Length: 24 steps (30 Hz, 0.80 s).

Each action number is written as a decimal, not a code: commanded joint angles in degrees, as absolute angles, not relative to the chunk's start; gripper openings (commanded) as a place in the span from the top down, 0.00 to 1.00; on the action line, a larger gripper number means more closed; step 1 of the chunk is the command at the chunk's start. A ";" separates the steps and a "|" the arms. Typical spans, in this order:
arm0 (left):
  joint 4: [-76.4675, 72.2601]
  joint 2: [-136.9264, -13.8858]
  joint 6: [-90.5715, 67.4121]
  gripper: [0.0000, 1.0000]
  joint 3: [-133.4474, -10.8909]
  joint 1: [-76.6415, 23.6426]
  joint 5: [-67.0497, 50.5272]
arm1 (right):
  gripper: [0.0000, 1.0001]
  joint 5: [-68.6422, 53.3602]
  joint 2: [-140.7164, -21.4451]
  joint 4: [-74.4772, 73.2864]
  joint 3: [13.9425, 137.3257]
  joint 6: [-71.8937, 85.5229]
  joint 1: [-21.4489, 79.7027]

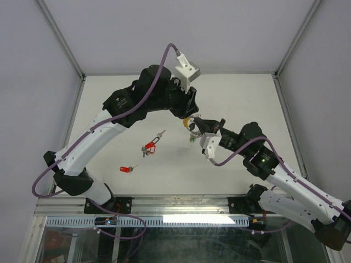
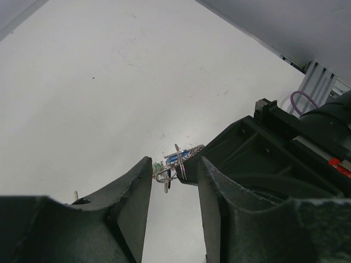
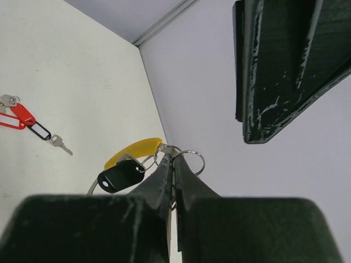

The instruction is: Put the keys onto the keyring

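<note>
My right gripper (image 1: 198, 127) is shut on the keyring (image 3: 190, 151), a thin silver wire ring at its fingertips (image 3: 164, 167). A yellow tag (image 3: 134, 151) and a black tag (image 3: 118, 176) hang from small rings beside it. In the left wrist view the same bundle (image 2: 174, 160) shows a blue tag and a green tag. My left gripper (image 1: 189, 115) hovers just behind it, open, with nothing between its fingers (image 2: 137, 186). Keys with red tags (image 1: 151, 146) lie on the table left of both grippers. Another red-tagged key (image 1: 126, 169) lies nearer the front.
The white table (image 1: 236, 98) is walled by grey panels with metal frame posts (image 1: 66, 46). An aluminium rail (image 1: 181, 204) runs along the near edge by the arm bases. My left gripper's fingers (image 3: 279, 71) fill the upper right of the right wrist view.
</note>
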<state>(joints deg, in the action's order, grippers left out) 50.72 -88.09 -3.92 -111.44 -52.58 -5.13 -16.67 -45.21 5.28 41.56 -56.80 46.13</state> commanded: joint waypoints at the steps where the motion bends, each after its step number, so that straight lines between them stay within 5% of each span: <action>1: 49.21 -88.53 -5.48 0.62 -111.11 -53.23 -7.62 | 1.00 -15.46 -43.69 8.96 42.74 -57.67 46.48; 24: 53.31 -92.44 -5.40 0.81 -111.54 -53.17 -8.82 | 1.00 -14.47 -43.76 10.44 42.38 -58.19 46.49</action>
